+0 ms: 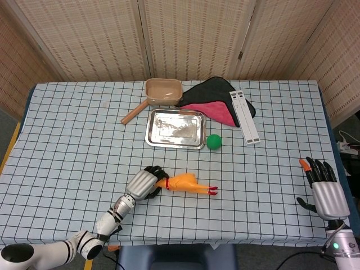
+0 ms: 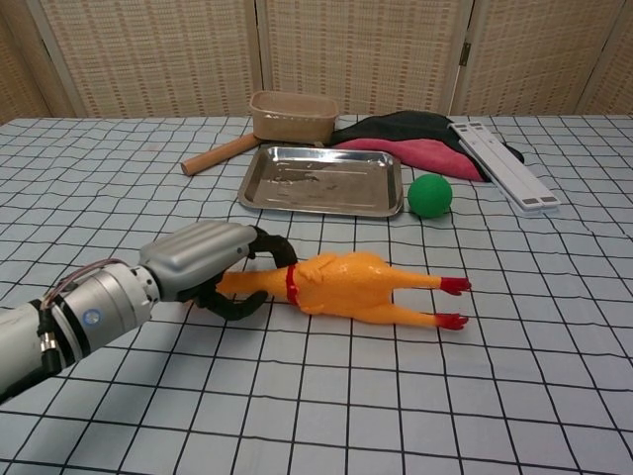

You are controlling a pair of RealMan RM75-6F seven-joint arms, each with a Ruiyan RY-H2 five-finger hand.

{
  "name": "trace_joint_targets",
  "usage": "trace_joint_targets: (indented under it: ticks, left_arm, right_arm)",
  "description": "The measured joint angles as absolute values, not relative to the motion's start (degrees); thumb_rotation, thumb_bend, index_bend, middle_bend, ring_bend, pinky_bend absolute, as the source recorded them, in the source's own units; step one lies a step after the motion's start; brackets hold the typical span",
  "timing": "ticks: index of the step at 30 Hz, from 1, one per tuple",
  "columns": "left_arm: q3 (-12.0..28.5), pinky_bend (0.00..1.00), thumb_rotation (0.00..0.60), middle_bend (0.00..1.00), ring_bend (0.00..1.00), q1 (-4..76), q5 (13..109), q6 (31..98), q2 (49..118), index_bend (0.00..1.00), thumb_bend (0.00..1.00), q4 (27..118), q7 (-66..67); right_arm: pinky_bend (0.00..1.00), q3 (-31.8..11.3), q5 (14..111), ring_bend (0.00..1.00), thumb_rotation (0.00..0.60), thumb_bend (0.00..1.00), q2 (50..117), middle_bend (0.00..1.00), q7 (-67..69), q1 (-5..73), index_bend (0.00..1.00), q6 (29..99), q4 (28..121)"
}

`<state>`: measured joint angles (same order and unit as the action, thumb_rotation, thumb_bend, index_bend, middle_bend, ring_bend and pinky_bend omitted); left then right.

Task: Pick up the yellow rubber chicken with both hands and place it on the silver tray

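The yellow rubber chicken point(image 1: 185, 182) point(image 2: 356, 287) lies on its side on the checked cloth, red feet pointing right. My left hand point(image 1: 143, 183) point(image 2: 203, 259) wraps its fingers around the chicken's neck and head, which are hidden under it. The silver tray point(image 1: 175, 128) point(image 2: 323, 179) lies empty behind the chicken. Far to the right, near the table's front corner, my right hand point(image 1: 324, 185) is open with fingers spread, holding nothing; the chest view does not show it.
A green ball point(image 1: 213, 141) point(image 2: 429, 195) sits just right of the tray. Behind the tray are a tan pan with a wooden handle point(image 1: 162, 91) point(image 2: 291, 115), a black and pink cloth point(image 1: 216, 101) point(image 2: 406, 134) and a white strip point(image 1: 244, 116) point(image 2: 504, 163).
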<state>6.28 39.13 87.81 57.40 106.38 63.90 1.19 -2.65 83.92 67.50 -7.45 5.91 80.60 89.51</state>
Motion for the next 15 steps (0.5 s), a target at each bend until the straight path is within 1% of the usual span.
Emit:
trace_joint_targets:
  ticks: [3, 6, 11, 15]
  left_arm:
    - [6.2, 0.34, 0.600, 0.45, 0.29, 39.2, 88.4, 59.5, 107.1, 0.72, 0.69, 62.5, -1.1]
    - [6.0, 0.35, 0.600, 0.50, 0.33, 39.1, 89.0, 61.3, 107.4, 0.74, 0.72, 61.7, -2.8]
    - [5.5, 0.36, 0.600, 0.54, 0.35, 38.6, 89.9, 63.8, 106.5, 0.74, 0.73, 62.6, -4.9]
    - [5.3, 0.41, 0.600, 0.56, 0.38, 38.0, 90.3, 65.9, 105.9, 0.75, 0.75, 63.7, -5.5]
  right_arm:
    - [0.00, -2.6, 83.9, 0.00, 0.600, 0.11, 67.6, 0.00, -7.6, 5.9, 0.00, 80.6, 89.6]
    - [0.00, -2.5, 84.0, 0.00, 0.600, 0.11, 67.6, 0.00, -7.9, 5.8, 0.00, 80.7, 89.6]
    - [0.00, -2.3, 84.2, 0.00, 0.600, 0.11, 67.6, 0.00, -8.1, 5.8, 0.00, 80.7, 89.8]
    - [0.00, -2.0, 84.8, 0.00, 0.600, 0.11, 67.6, 0.00, -8.1, 5.7, 0.00, 80.9, 90.1]
